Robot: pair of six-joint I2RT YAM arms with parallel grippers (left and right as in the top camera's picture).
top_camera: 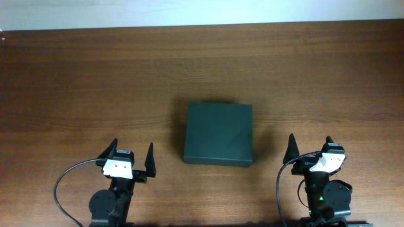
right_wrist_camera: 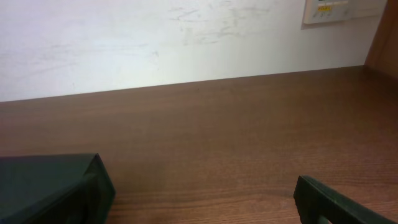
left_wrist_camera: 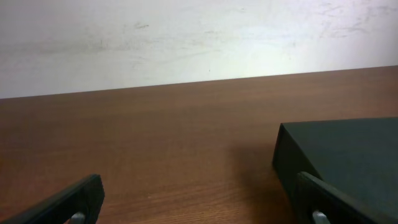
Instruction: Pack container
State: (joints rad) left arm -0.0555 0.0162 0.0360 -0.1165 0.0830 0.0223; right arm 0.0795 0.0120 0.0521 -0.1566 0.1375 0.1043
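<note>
The container (top_camera: 218,133) is a dark green-black shallow box lying shut in the middle of the wooden table. My left gripper (top_camera: 132,153) is open and empty near the front edge, to the left of the container. My right gripper (top_camera: 310,146) is open and empty near the front edge, to the right of it. The container's corner shows at the right of the left wrist view (left_wrist_camera: 348,155) and at the lower left of the right wrist view (right_wrist_camera: 50,186). Neither gripper touches it.
The brown wooden table (top_camera: 95,82) runs back to a white wall (left_wrist_camera: 186,37). A white wall plate (right_wrist_camera: 339,9) sits at the upper right of the right wrist view. A black cable (top_camera: 63,183) loops by the left arm.
</note>
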